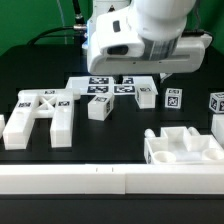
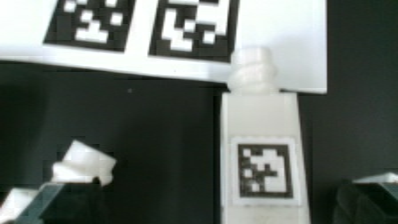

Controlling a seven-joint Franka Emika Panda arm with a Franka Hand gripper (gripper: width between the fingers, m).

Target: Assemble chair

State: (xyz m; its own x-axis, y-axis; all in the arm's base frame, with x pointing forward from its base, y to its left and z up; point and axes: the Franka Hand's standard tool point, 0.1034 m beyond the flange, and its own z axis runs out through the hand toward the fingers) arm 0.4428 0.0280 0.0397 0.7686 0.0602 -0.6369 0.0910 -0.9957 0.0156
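White plastic bar (image 2: pixel 262 140), tag up, lies on the black table (image 2: pixel 125 100), well back from its front edge, its pegged end touching the marker board (image 2: pixel 285 40). The gripper (image 2: pixel 228 178) hangs over it, jaws spread wide, grasping nothing. The bar sits nearer one finger (image 2: pixel 377 183), so closing could shove or twist it rather than clamp it squarely

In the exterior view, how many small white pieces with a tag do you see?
4 pieces: one in front of the marker board, one below the arm, one beside that, one at the exterior view's right edge. The arm may hide more.
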